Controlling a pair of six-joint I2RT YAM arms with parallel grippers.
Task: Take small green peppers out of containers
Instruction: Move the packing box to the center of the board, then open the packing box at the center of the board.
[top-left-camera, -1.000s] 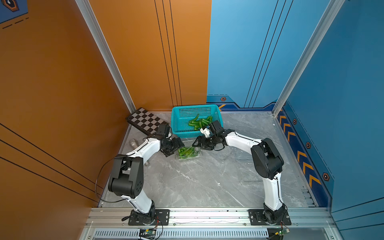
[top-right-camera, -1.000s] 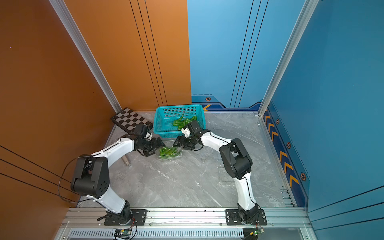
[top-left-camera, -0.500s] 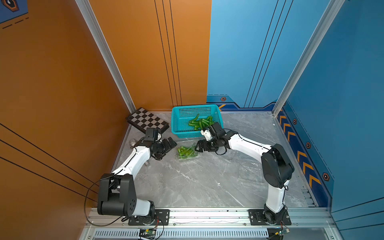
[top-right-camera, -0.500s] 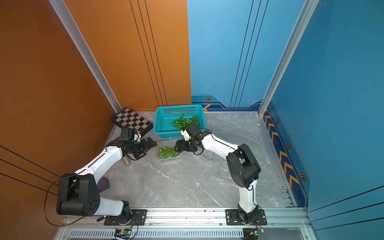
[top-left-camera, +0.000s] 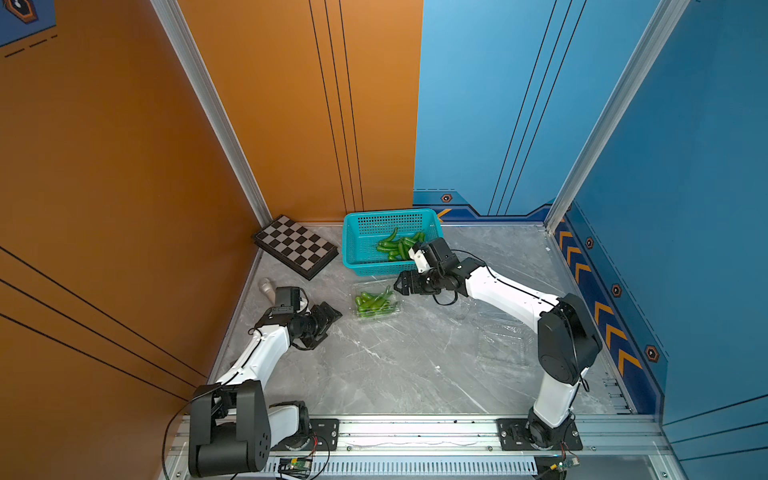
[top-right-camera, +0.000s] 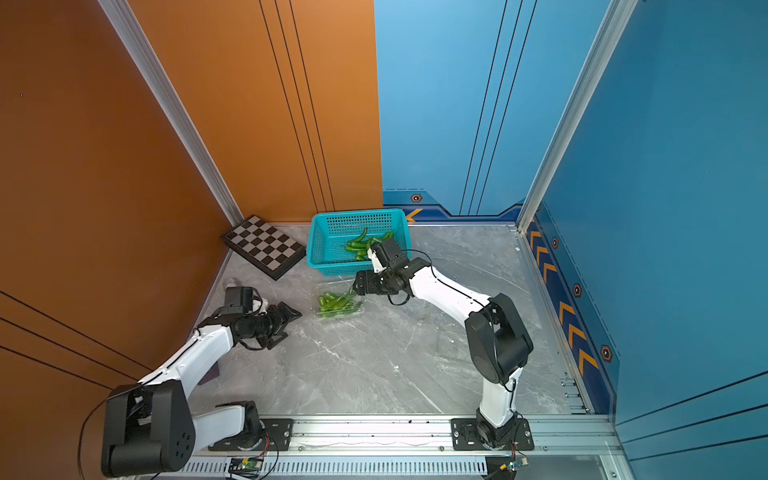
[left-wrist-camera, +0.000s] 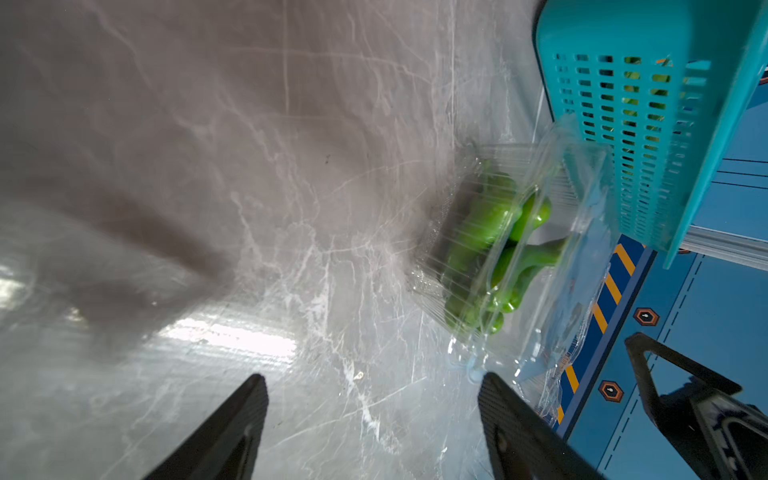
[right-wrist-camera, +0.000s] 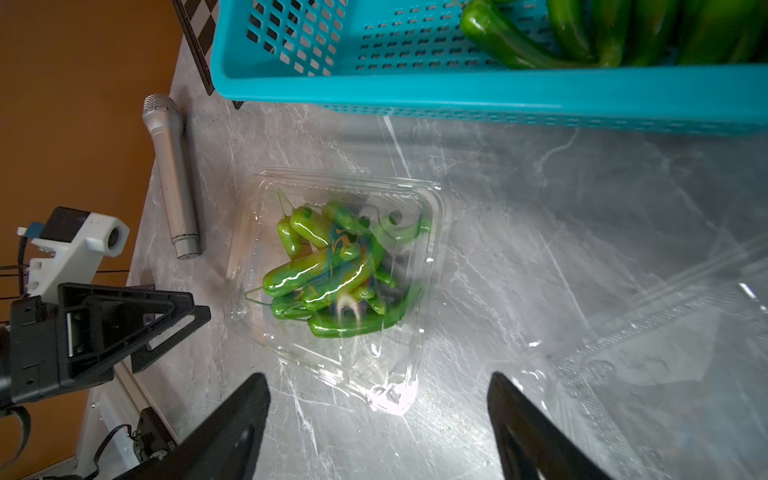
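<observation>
**A:** Readable label?
**B:** Lid print's blurred. The clear container (right-wrist-camera: 332, 178) holds small green peppers (right-wrist-camera: 328, 270); more lie in the teal basket (right-wrist-camera: 457, 89) at its 12 o'clock. Released, empty: left pincer (left-wrist-camera: 372, 376), right pincer (right-wrist-camera: 377, 374).

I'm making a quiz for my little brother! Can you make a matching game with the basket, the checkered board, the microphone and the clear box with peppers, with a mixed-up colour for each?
Things:
1. basket
2. checkered board
3. microphone
4. clear box

Colours:
A. silver
B. see-through
C. teal
D. dark and pale squares

Pairs: 1-C, 2-D, 3-A, 4-B
</observation>
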